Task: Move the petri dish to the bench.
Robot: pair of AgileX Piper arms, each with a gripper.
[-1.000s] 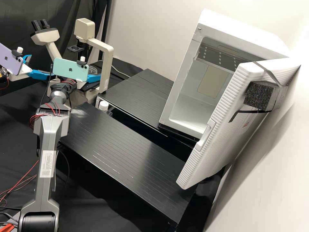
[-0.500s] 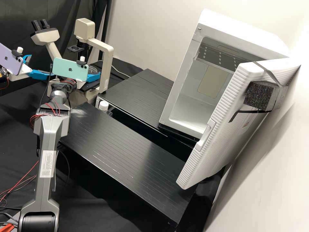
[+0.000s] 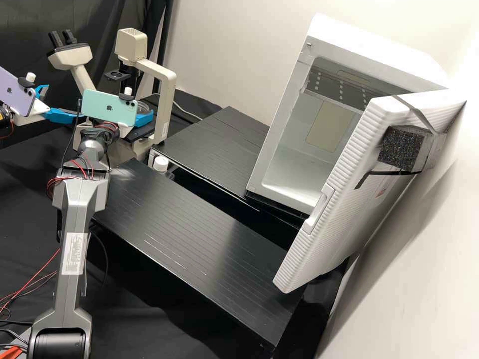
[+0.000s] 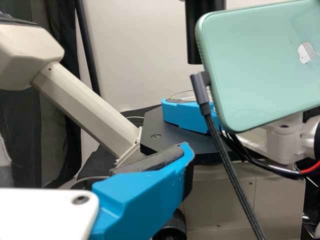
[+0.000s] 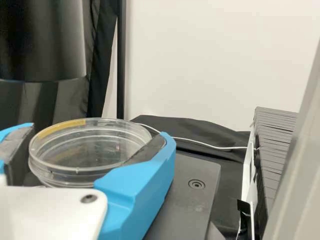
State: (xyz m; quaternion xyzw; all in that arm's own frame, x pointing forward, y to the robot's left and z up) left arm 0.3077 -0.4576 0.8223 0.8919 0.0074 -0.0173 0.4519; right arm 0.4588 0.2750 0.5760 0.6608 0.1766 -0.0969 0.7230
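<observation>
The blue-fingered right gripper (image 5: 98, 136) is seemingly holding the round, clear plastic petri dish (image 5: 90, 152) snugly at the flat black microscope stage (image 5: 190, 202); carrying it to the slatted black bench (image 3: 184, 224) is remaining. The dish is looking level, showing a yellow rim strip, while the empty left gripper (image 3: 61, 102) is standing open.

The petri dish (image 5: 90, 150) is clear, glossy plastic. The foam block (image 3: 401, 148) looks rough; the black curtain (image 3: 40, 17) is matt cloth.

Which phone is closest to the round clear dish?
The mint-green phone, close to the petri dish; the purple phone is farther off, at the high view's left edge.
</observation>
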